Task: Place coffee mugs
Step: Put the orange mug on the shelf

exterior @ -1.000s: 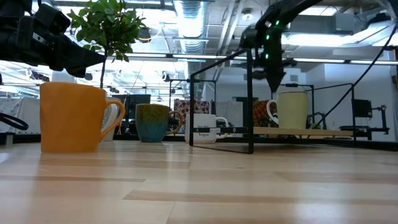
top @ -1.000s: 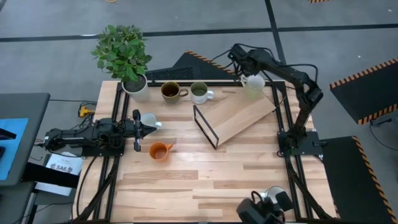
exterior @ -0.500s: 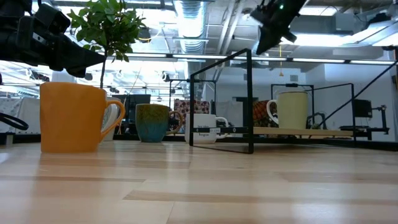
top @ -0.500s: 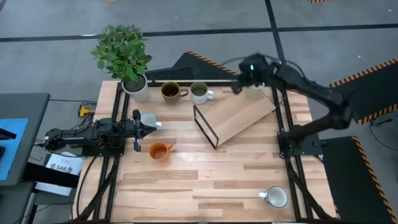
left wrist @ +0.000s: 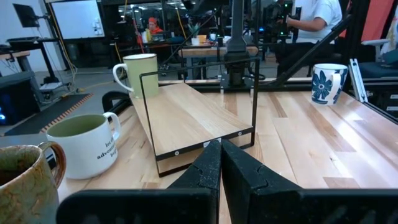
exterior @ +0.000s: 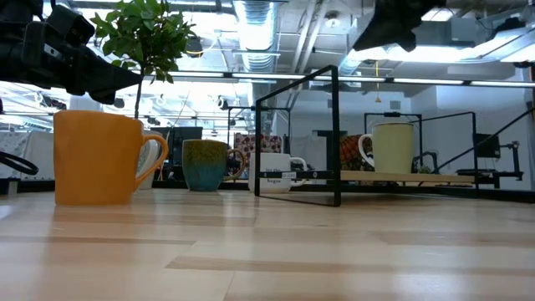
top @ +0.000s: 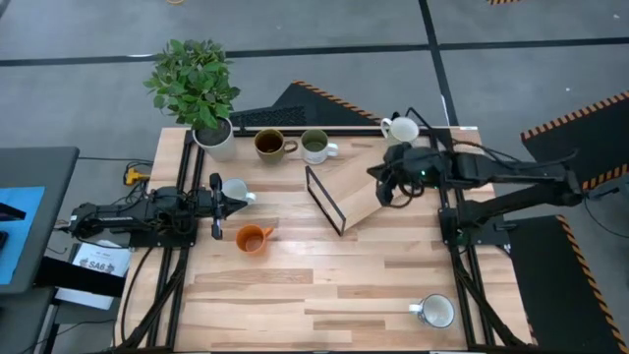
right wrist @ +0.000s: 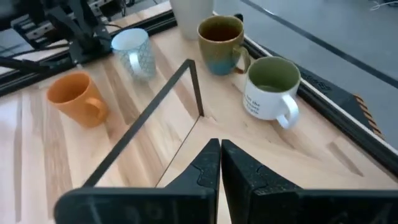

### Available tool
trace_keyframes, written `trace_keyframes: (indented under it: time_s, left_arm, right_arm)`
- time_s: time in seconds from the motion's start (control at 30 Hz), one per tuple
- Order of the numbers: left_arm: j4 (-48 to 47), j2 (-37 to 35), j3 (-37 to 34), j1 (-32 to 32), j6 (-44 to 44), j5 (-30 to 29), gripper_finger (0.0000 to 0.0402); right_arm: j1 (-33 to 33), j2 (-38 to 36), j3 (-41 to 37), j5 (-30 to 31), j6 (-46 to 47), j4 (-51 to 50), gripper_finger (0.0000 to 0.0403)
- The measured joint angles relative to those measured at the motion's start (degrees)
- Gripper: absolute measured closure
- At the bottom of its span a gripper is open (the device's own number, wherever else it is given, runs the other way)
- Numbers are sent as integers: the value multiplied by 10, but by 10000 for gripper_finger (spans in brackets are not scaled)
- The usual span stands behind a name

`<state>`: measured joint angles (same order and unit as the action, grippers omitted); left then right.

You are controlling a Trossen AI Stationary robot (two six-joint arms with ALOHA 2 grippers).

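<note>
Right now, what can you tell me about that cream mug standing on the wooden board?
The cream mug is a plain, glossy ceramic cup with one looped handle, as seen from table height. It stands upright and alone on the far corner of the raised wooden board, which rests in a thin black wire frame. Nothing grips it; the right tool hangs over the board, apart from it.
</note>
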<state>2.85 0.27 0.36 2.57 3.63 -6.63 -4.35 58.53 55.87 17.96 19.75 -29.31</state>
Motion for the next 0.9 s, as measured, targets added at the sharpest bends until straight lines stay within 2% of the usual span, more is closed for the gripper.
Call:
trace_keyframes:
  time_s: [0.27, 0.6, 0.77, 0.9]
  left_arm:
    - [0, 0, 0, 0, 0, 0, 401]
    - [0, 0, 0, 0, 0, 0, 401]
    - [0, 0, 0, 0, 0, 0, 401]
    - [0, 0, 0, 0, 0, 0, 401]
  right_arm:
    - [33, 1, -71, 1, 2, 90, 360]
    - [8, 46, -74, -1, -22, 195, 360]
    - [16, 40, -74, -40, -22, 187, 360]
    - [48, 22, -73, -52, -22, 164, 360]
